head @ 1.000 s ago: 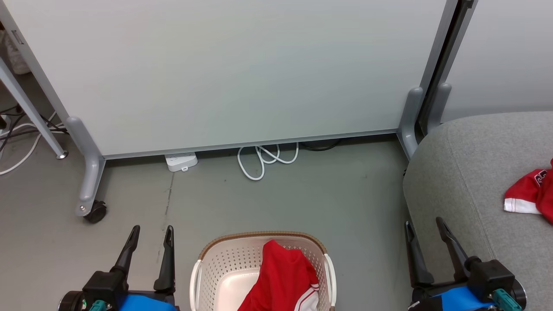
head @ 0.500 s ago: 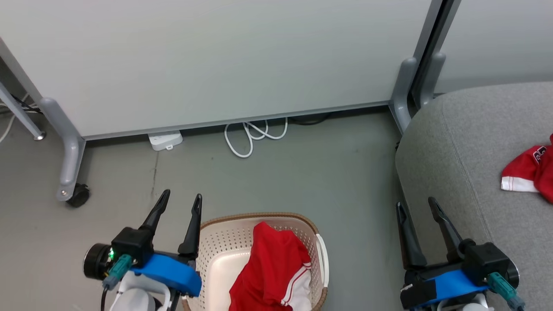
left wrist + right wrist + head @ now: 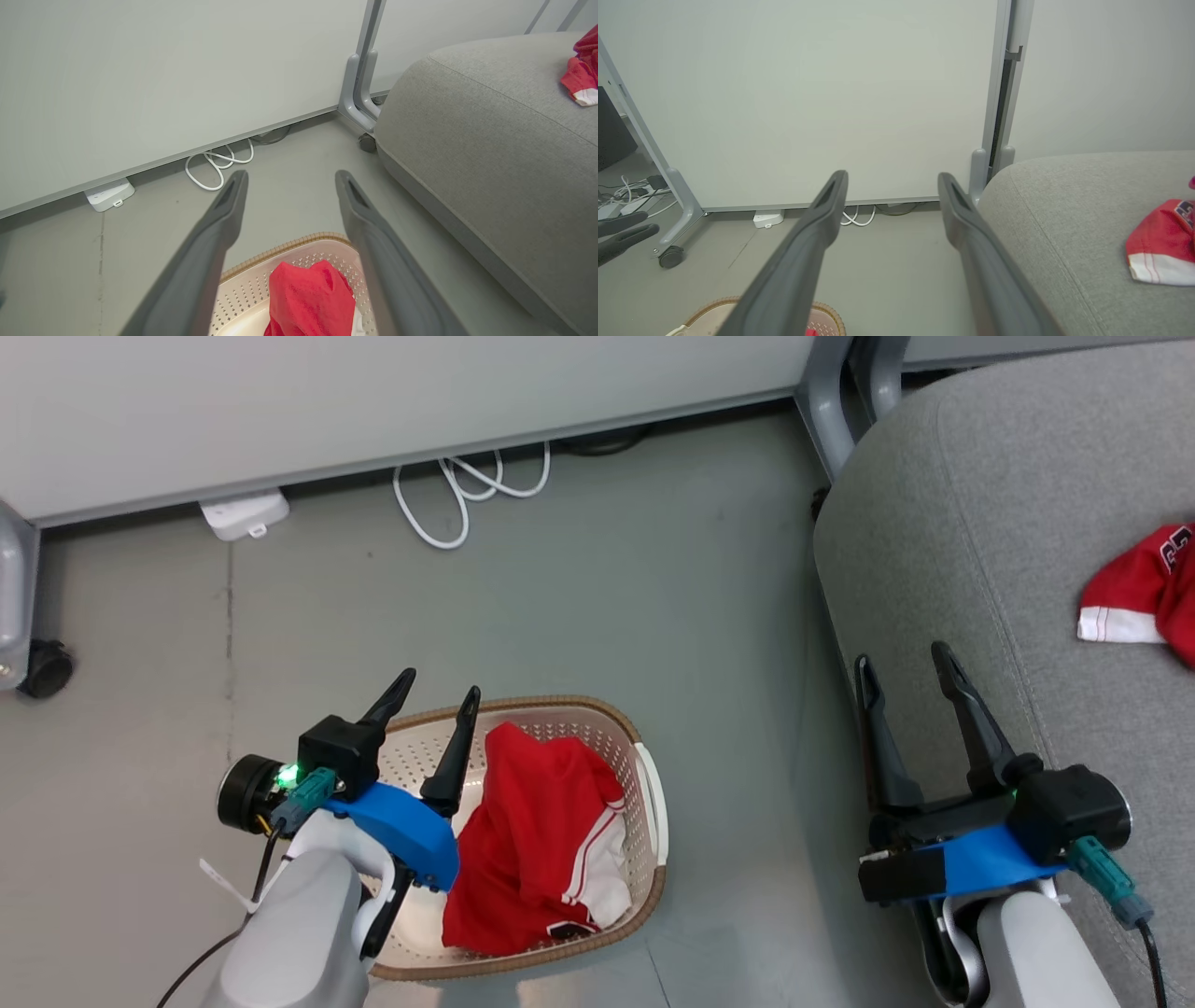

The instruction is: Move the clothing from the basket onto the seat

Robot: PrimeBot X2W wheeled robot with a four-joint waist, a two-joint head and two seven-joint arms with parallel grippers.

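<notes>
1. Grey floor (image 3: 728, 616) lies under everything you see, closed off beyond the basket (image 3: 597, 705) by a pale partition panel (image 3: 373, 392).
2. Your left gripper (image 3: 440, 683) hangs over the basket's left side with its two dark fingers spread wide and nothing between them. In the head view its right finger crosses the perforated wall and its left finger points out over the brown rim.
3. Check the left wrist view: the red garment (image 3: 310, 298) sits low between the fingers and is not clamped by them.
4. That red garment lies heaped in the basket's right half and reaches up toward the far rim. White striped trim shows at its near-right edge.
5. Your right gripper (image 3: 900, 653) is well to the right of the basket, its jaws just as wide and just as empty. Its fingers point away from you above the line where the floor meets the seat (image 3: 971, 523).
6. The seat, a grey woven cushion with a seam, takes up the ground right of the basket, with a strip of floor between the two.
7. A second red garment (image 3: 1134, 597) lies on the seat, far to the right of the basket. Its white-trimmed hem faces the basket and a dark lettering patch shows at its upper edge.
8. Beyond the basket, at the panel's foot, lies a looped white cable (image 3: 457, 495). Beyond and left of the basket sits a white power strip (image 3: 245, 513), and farther left of the basket a black caster (image 3: 45, 667).
</notes>
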